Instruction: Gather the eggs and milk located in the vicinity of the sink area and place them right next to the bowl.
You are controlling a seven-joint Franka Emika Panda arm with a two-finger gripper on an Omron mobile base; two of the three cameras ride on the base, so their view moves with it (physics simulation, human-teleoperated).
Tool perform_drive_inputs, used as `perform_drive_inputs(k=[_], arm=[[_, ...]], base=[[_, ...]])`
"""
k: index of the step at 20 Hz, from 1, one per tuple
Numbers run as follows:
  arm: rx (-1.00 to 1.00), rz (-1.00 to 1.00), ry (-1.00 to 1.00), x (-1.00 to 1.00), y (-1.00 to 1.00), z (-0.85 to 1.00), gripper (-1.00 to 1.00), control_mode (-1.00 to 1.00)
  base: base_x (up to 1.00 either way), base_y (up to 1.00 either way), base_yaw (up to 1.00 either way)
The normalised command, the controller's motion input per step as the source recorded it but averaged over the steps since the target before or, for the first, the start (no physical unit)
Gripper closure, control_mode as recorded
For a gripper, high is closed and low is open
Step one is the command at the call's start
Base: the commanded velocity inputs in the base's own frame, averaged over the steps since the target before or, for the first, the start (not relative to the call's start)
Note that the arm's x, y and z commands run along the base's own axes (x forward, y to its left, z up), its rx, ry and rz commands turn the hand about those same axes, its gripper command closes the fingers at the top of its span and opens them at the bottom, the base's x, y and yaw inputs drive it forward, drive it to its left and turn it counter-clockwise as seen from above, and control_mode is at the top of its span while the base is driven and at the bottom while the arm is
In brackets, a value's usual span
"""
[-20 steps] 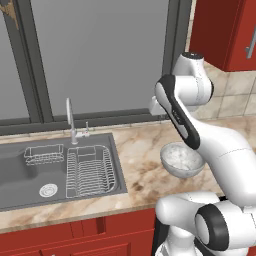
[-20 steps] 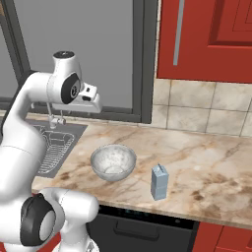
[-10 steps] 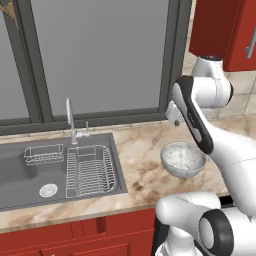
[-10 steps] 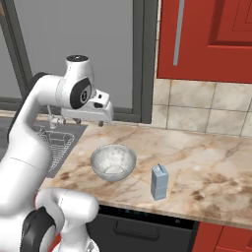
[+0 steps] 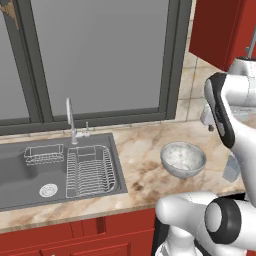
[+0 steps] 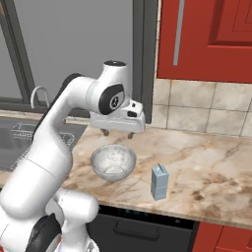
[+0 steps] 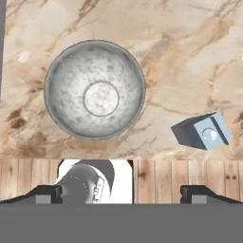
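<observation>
Hand view looks straight down on the bowl (image 7: 94, 89), and the bowl has nothing in it. The milk (image 7: 203, 132) stands near it on the counter (image 7: 190, 57), a little apart, not touching. The gripper (image 7: 121, 192) hangs above them with its two tips spread wide and nothing between them. So the milk looks about done, though it may need to sit closer. No eggs can be seen by the bowl. The sink (image 5: 55, 167) is off to the left, and I see no yellow balls there, but they could be hidden. The eggs seem to be the job left.
</observation>
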Motion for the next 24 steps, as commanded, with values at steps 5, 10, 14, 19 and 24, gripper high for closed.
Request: perform_drive_inputs(k=[5, 10, 14, 19, 24], arm=[[0.0, 0.0, 0.17, -0.41, -0.91, -0.1, -1.0, -1.0], [0.0, 0.0, 0.09, -0.43, -0.46, -0.52, -1.0, -1.0], [0.0, 0.0, 0.03, -0.07, -0.28, -0.5, -1.0, -1.0], [-0.05, 0.05, -0.1, 0.11, -0.04, -0.04, -1.0, -1.0], [-0.1, 0.06, -0.33, 0.19, -0.07, 0.0, -1.0, -1.0]], base=[[0.0, 0.0, 0.0], [0.0, 0.0, 0.0], [0.0, 0.0, 0.0], [0.0, 0.0, 0.0], [0.0, 0.0, 0.0]])
